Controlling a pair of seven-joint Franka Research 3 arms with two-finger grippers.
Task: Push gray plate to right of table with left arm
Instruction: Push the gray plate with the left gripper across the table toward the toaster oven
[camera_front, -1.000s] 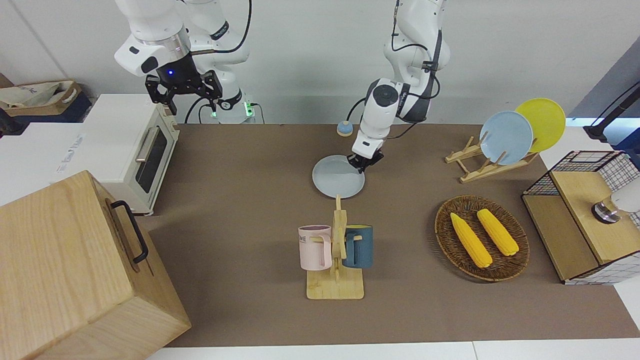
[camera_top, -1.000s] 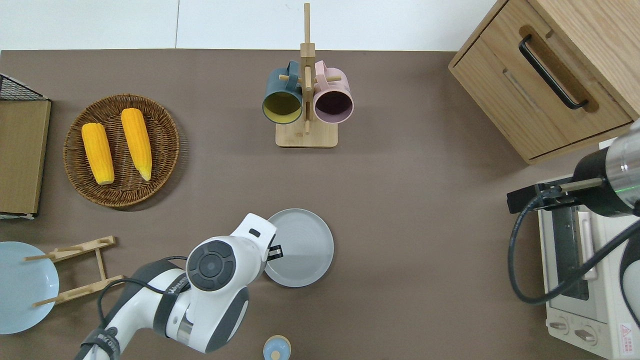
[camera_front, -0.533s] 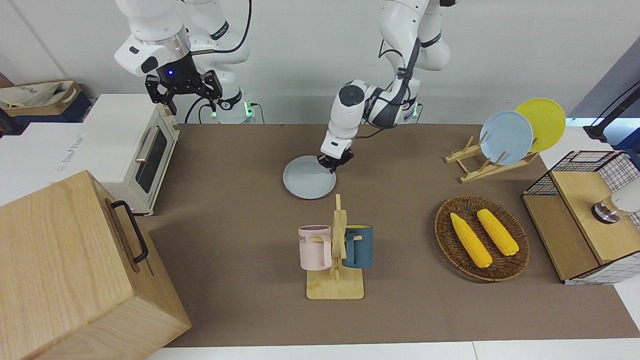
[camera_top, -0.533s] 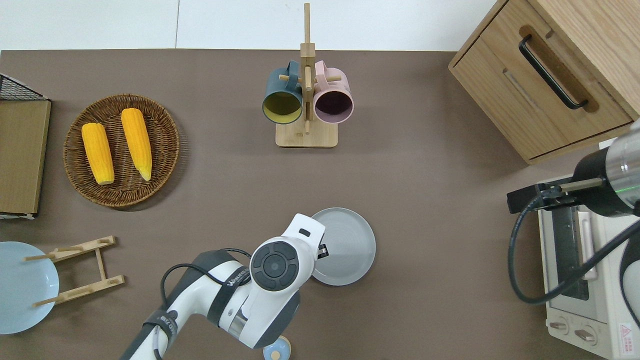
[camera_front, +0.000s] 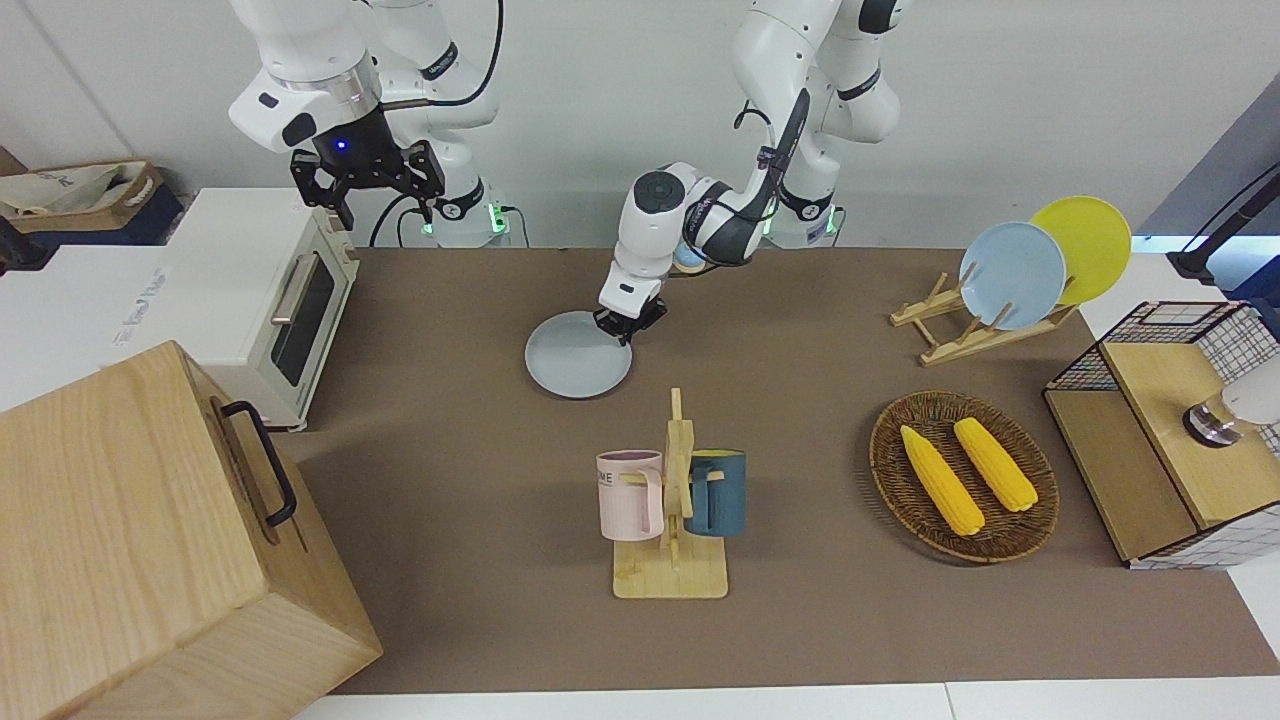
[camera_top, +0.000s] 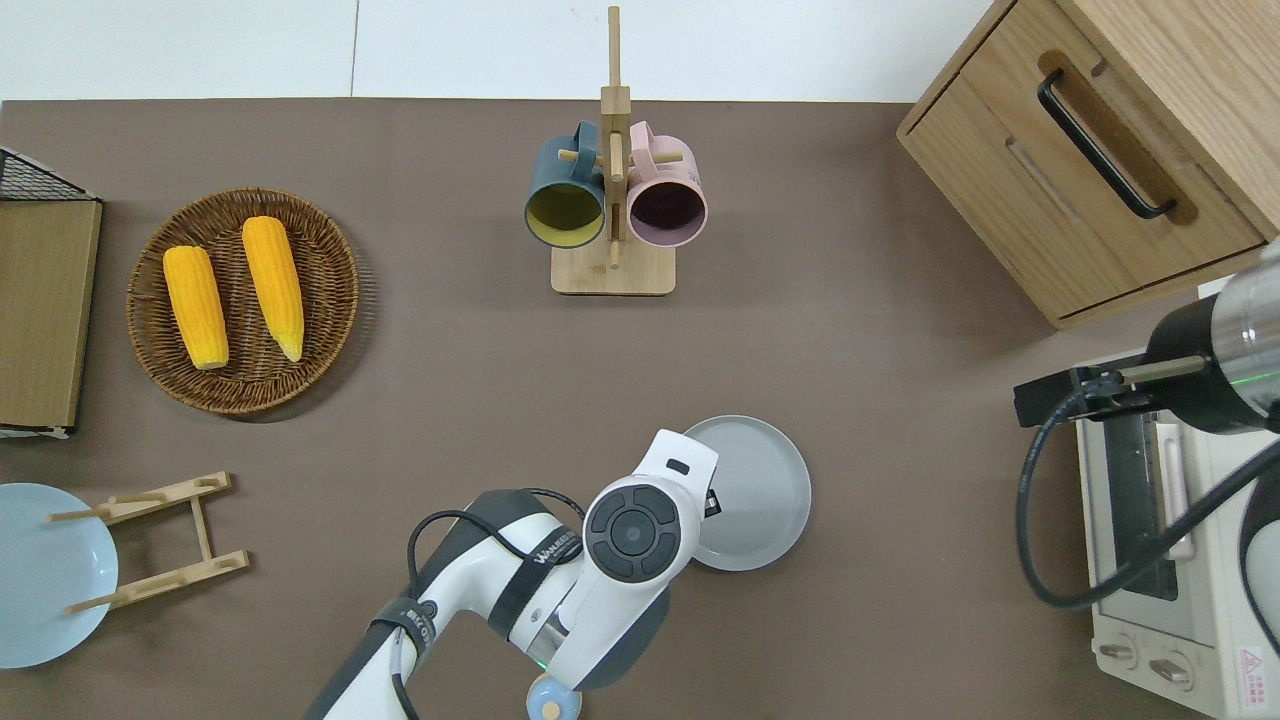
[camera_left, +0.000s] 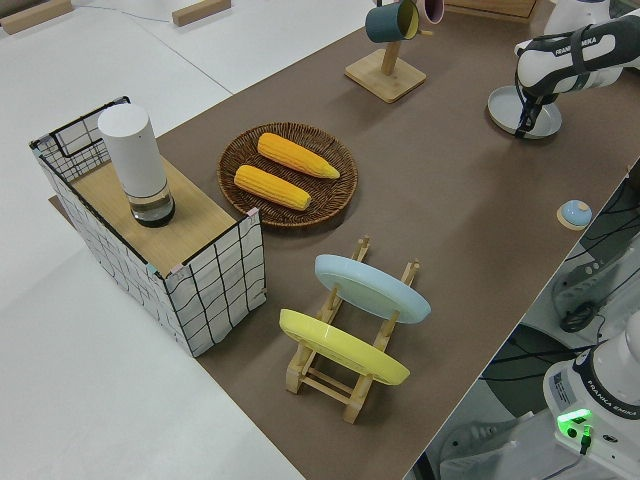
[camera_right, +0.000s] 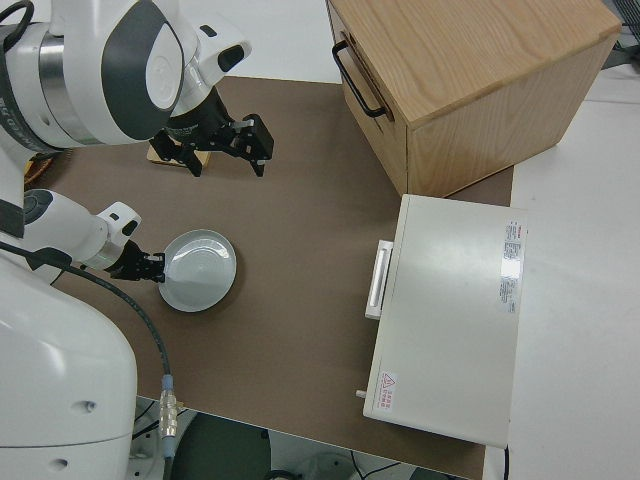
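I note a small round blue-topped knob on a wooden base (camera_left: 575, 213) lying close to the robots, near the left arm's foot. Next out, the black two-finger left gripper (camera_front: 627, 326) is down at table level, touching the rim of the round, shallow, pale gray plate (camera_front: 575, 357) on the edge that faces the left arm's end; its jaws are shut. The plate lies flat on the matte brown tabletop (camera_top: 880, 330), about mid-length, nearer to the robots than the wooden mug stand with a dark blue mug and a pink mug (camera_top: 613, 195), and well apart from the white toaster oven (camera_front: 262, 300) at the right arm's end. I judge the plate stiff, light and smooth-bottomed, likely to slide easily and to spin off if pressed off-centre; contact should stay low on the raised rim, in line with its middle. It may chip if driven into the oven. Farther out at the left arm's end sits a round wicker tray with two corn cobs (camera_top: 243, 300). The right gripper (camera_front: 368, 180) is parked, its jaws spread wide and empty.
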